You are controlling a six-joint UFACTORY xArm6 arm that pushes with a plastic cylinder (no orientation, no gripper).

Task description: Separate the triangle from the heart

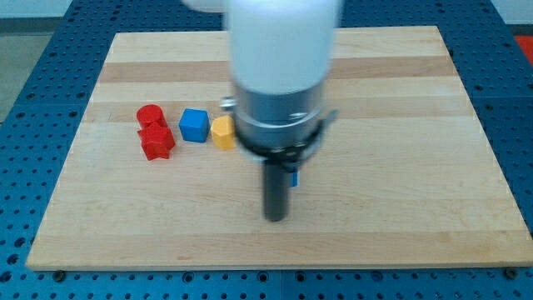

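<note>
My tip (276,218) rests on the wooden board (400,208), below the board's middle. A sliver of a blue block (295,177) shows just right of the rod and above the tip; the arm hides most of it, so its shape cannot be made out. A yellow block (221,132) sits up and to the left of the tip, its right side hidden by the arm; its shape is unclear. No triangle or heart can be clearly made out.
A blue cube (194,125) sits left of the yellow block. Further left, a red cylinder (149,115) touches a red star-like block (156,142) below it. The arm's wide white and grey body (283,75) covers the board's upper middle.
</note>
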